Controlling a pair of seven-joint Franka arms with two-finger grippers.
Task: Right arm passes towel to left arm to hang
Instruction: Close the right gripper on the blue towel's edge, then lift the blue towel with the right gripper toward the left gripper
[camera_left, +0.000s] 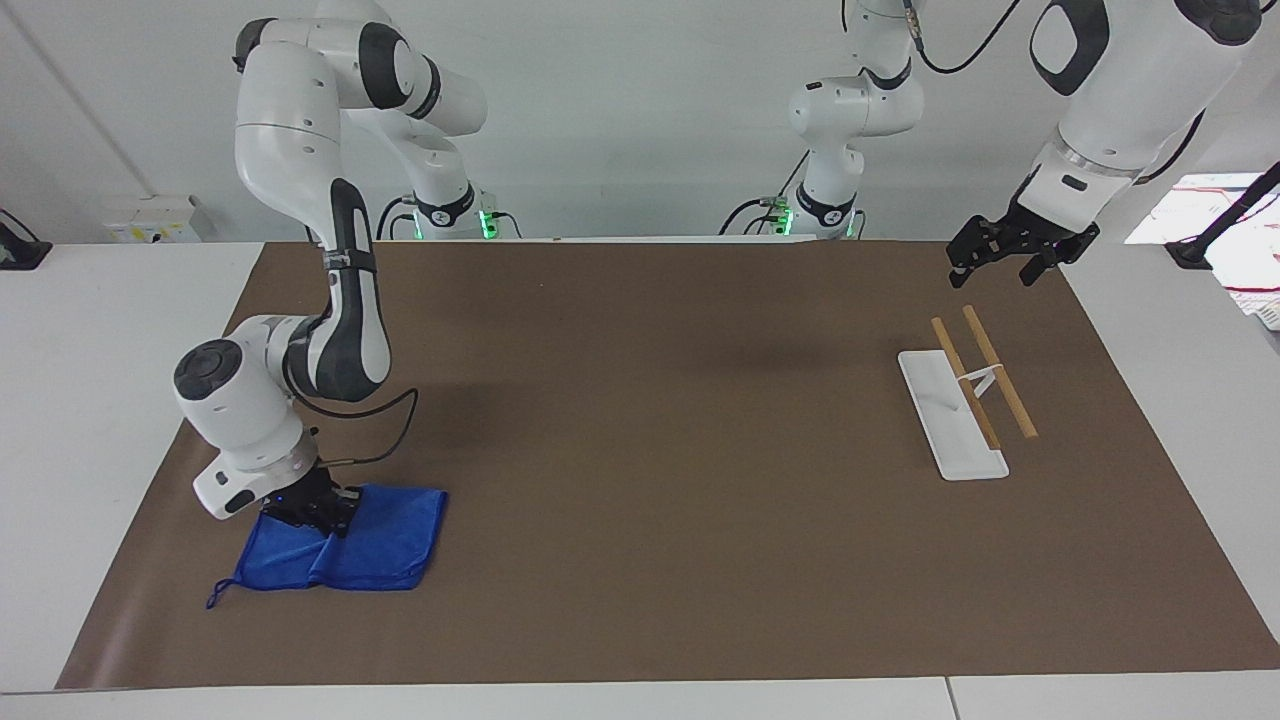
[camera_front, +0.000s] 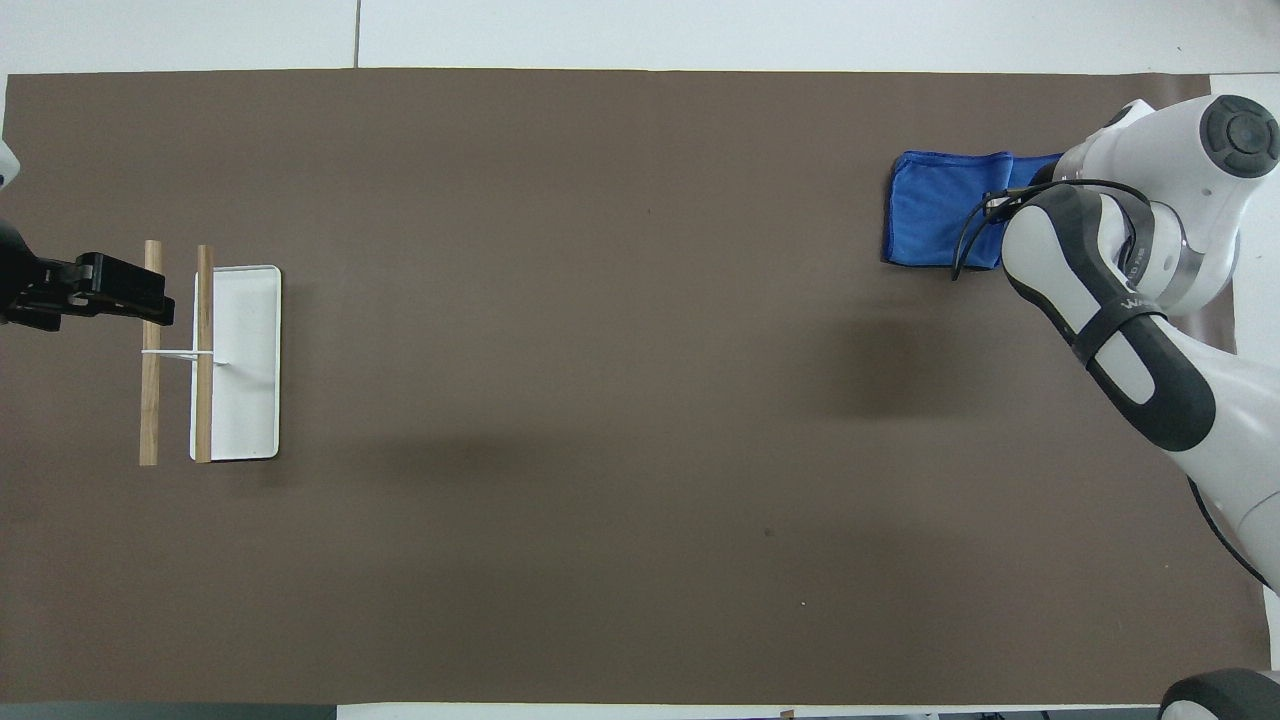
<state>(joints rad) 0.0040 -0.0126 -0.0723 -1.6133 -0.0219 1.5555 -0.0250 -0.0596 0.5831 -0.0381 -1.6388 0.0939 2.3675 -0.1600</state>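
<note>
Down at its end of the mat, my right gripper (camera_left: 318, 515) pinched the bunched blue towel (camera_left: 375, 550); my left gripper (camera_left: 1005, 262), fingers spread, hovered near the rack (camera_left: 965, 395).

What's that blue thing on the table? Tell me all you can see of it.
It is a bright blue towel, soft cloth, roughly rectangular, lying on the brown mat at the right arm's end of the table. A small blue cord loop trails from one corner. The right gripper is down on its edge nearer the robots, where the cloth is bunched into a fold. Nothing else touches it.
</note>
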